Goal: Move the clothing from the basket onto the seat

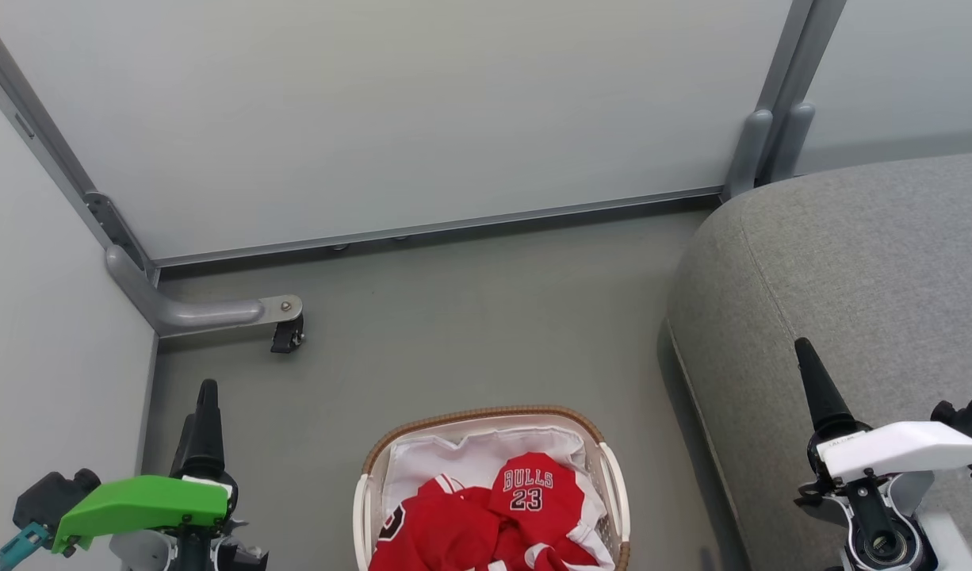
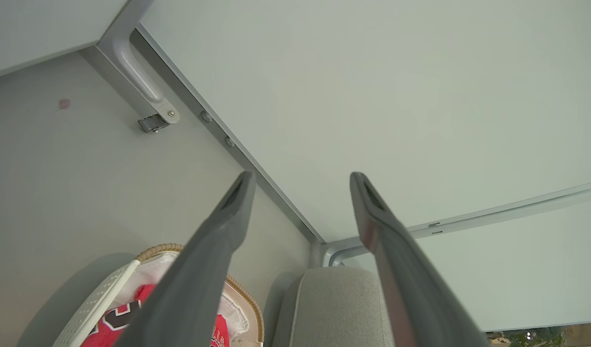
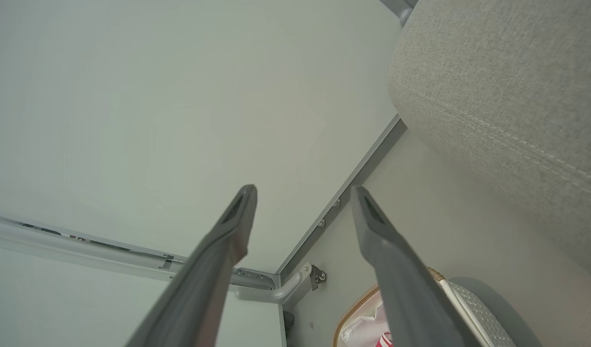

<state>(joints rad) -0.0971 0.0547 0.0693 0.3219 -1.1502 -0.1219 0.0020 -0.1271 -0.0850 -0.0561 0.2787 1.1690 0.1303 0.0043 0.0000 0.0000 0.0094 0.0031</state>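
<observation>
Closest in, the left gripper (image 2: 301,178) sits low at the robot's left. Its fingers (image 2: 218,241) are spread apart with nothing between them and point over the grey floor (image 1: 454,317) toward the pale partition panel (image 1: 375,119). I judge it to be parked clear of the load rather than reaching for it.

To its right, the laundry basket (image 1: 478,414) stands on the floor, centred before the robot, probably so that either arm can dip in. The red "BULLS 23" clothing (image 1: 486,527) lies crumpled inside it on the white fabric liner (image 1: 446,464), below the woven rim. None of it has been lifted out, so the task looks unstarted.

Further right, near the basket and seemingly apart from it, the grey upholstered seat (image 1: 851,262) turns its rounded corner toward the basket, which makes it a handy drop spot. The right gripper (image 3: 303,190) shows against the seat in the head view, its fingers (image 3: 396,270) likewise released and empty. The next move probably calls for one arm to descend into the basket and pinch a fold of cloth without catching the liner.
</observation>
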